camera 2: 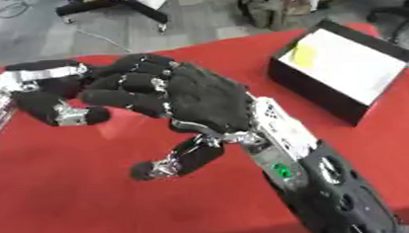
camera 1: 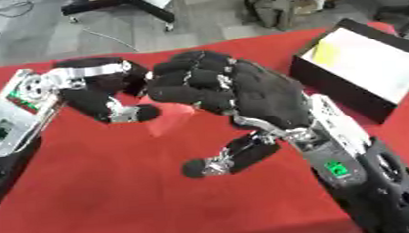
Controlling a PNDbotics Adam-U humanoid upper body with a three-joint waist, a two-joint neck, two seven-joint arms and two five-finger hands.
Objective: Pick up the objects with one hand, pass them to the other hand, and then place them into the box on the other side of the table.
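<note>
Red object (camera 1: 167,121) between hands — both eye views.

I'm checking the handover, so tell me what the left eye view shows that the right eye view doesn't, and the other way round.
The left eye view shows more of the red block between the two robot hands, below the right hand's curled fingers and beside the left thumb. Only the right eye view shows more of the right forearm and the box's right end. Both show the left robot hand and right robot hand meeting over the red cloth, and a yellow item in the box.
</note>
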